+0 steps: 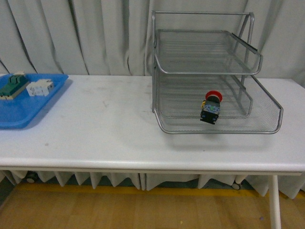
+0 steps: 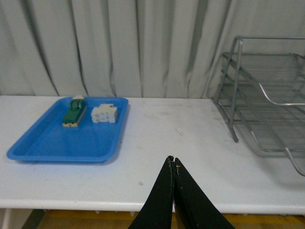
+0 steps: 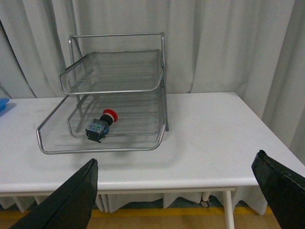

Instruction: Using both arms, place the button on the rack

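Button [image 1: 211,106] is sitting in the rack [image 1: 219,131] already, lying on its side with the red cap toward the back and the dark body toward the front. Looks like it's on the lowest shelf, the one that sticks out forward, though the mesh layers overlap so I wouldn't swear to which tier. The right wrist view shows the same thing: button [image 3: 101,124] inside the wire basket of the rack [image 3: 114,89], nothing touching it.

Right gripper [image 3: 175,162] is spread wide and empty, well back from the rack. Left gripper [image 2: 172,160] is pinched closed with nothing in it, hanging over the table's near edge [image 1: 105,124] between the blue tray [image 1: 19,121] and the rack.

So I'd call the placing basically done. The trick now is just not undoing it: pull both arms away high and slow, and don't clip the rack frame, because that button could roll. Leave the green-and-cream switch block [image 1: 10,86] and white part [image 1: 39,88] alone.
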